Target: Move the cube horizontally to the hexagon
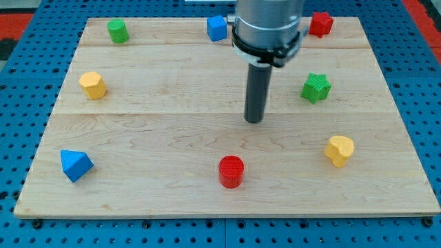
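Resting on bare wood near the board's (172,110) middle, my tip (255,121) touches no block and holds nothing. The blue cube (217,28) sits at the view's top, up-left of the tip, beside the arm's housing. The yellow block (92,85), seemingly the hexagon, lies well apart at the left.

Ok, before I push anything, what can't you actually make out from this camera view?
- Blue cube: its right side touches the housing's outline; any contact there is unreadable.
- My tip: whether it touches the wooden board cannot be judged from this angle.
- The arm above the housing is cut off by the top edge.
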Robot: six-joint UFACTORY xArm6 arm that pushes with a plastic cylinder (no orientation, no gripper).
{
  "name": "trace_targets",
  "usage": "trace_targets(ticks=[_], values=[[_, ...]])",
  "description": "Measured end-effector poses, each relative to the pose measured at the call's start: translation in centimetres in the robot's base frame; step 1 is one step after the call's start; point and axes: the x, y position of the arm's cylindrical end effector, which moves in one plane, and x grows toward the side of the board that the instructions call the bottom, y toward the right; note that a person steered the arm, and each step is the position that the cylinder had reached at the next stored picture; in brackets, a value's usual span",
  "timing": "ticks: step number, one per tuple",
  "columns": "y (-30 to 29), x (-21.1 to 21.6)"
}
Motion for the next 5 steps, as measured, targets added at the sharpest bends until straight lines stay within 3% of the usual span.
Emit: trace_targets(ticks=[2,3,4,5], values=[[5.3,-17.0],[3.4,-23.6],[-3.0,-24.1],[-7.5,-17.9]])
